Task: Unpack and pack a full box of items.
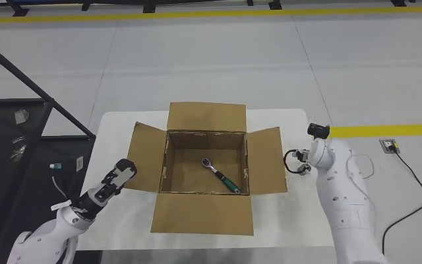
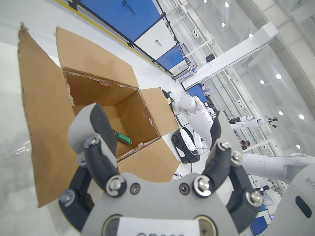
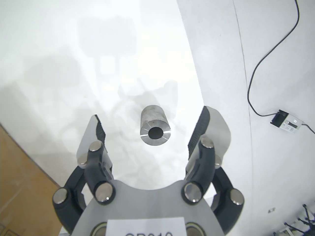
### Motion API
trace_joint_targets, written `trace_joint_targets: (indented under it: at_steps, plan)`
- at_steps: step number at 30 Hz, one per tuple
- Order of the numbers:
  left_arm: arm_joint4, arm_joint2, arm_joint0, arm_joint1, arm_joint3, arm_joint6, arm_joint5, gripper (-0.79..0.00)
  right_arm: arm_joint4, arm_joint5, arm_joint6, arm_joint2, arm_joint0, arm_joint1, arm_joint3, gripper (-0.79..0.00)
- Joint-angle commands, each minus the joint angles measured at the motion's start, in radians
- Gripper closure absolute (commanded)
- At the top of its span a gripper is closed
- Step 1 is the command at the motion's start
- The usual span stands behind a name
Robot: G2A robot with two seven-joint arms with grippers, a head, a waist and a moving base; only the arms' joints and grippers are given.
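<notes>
Hovering over the metal cylinder [image 3: 153, 124], your right gripper [image 3: 150, 117] is spread wide to straddle it, seemingly just after letting go of it.

I see the brown cardboard box [image 1: 201, 214] sitting open in the middle of the white table [image 1: 119, 129], all four flaps folded outward. On its floor lies a single ratchet wrench [image 1: 219, 174] with a silver head and a green-and-black handle. It lies diagonally, head toward the far left, handle toward the near right corner. Right of the box, apart from its flap, a short grey metal cylinder [image 3: 154, 128] rests on the table, its bored end apparently facing up.
</notes>
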Motion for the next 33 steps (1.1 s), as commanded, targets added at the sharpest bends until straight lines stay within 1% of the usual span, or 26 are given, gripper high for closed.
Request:
trace_joint_targets:
  at_steps: [1,5,7,10,12,13,14,15,16,18,22,24,26,29,30,31,33]
  plan:
    - [0.002,0.007,-0.005,0.001,0.001,-0.002,0.003,-0.785,0.002,0.019,0.009,0.01,-0.053,0.002,-0.179,-0.785]
    - [0.009,0.019,-0.014,0.002,0.005,0.0,0.008,-0.785,-0.004,0.037,0.035,-0.028,-0.195,-0.002,-0.589,-0.785]
    - [0.009,0.021,-0.016,0.003,0.006,0.002,0.006,-0.785,0.003,0.015,0.037,-0.07,-0.251,-0.005,-0.761,-0.785]
    - [0.007,0.021,-0.016,0.004,0.007,0.008,0.006,-0.785,0.005,-0.042,0.03,-0.161,-0.288,-0.01,-0.915,-0.785]
    - [0.005,0.017,-0.014,0.004,0.008,0.015,0.003,-0.785,0.039,-0.108,0.029,-0.235,-0.28,-0.015,-0.949,-0.785]
    - [0.001,0.015,-0.012,0.004,0.009,0.021,0.001,-0.785,0.113,-0.164,0.028,-0.274,-0.266,-0.018,-0.945,-0.785]
    - [-0.002,0.014,-0.01,0.004,0.009,0.028,0.0,-0.785,0.179,-0.227,0.044,-0.304,-0.241,-0.021,-0.908,-0.785]
    - [-0.004,0.012,-0.008,0.004,0.009,0.033,-0.003,-0.785,0.187,-0.261,0.054,-0.332,-0.204,-0.024,-0.855,-0.785]
    - [-0.005,0.009,-0.006,0.004,0.009,0.039,-0.006,-0.785,0.186,-0.276,0.063,-0.377,-0.163,-0.029,-0.797,-0.785]
    - [-0.007,-0.002,0.001,0.005,0.006,0.057,-0.012,-0.785,0.242,-0.308,0.063,-0.472,-0.082,-0.047,-0.679,-0.785]
    - [-0.025,-0.039,0.025,0.005,0.006,0.094,-0.021,-0.785,0.288,-0.312,0.058,-0.642,0.077,-0.091,-0.405,-0.785]
    - [-0.041,-0.061,0.037,0.006,0.008,0.11,-0.024,-0.785,0.351,-0.331,0.045,-0.709,0.14,-0.119,-0.268,-0.785]
    - [-0.058,-0.08,0.05,0.006,0.009,0.12,-0.026,-0.785,0.381,-0.356,0.048,-0.776,0.202,-0.147,-0.13,-0.785]
    - [-0.077,-0.093,0.062,0.007,0.011,0.119,-0.025,-0.785,0.44,-0.364,0.003,-0.847,0.263,-0.192,0.067,-0.785]
    - [-0.083,-0.093,0.063,0.007,0.012,0.116,-0.024,-0.785,0.46,-0.361,-0.022,-0.866,0.277,-0.207,0.127,-0.767]
    - [-0.086,-0.09,0.062,0.007,0.013,0.112,-0.023,-0.785,0.484,-0.372,-0.041,-0.884,0.289,-0.223,0.185,-0.776]
    - [-0.082,-0.077,0.057,0.007,0.011,0.103,-0.018,-0.785,0.473,-0.325,-0.074,-0.924,0.319,-0.255,0.303,-0.785]
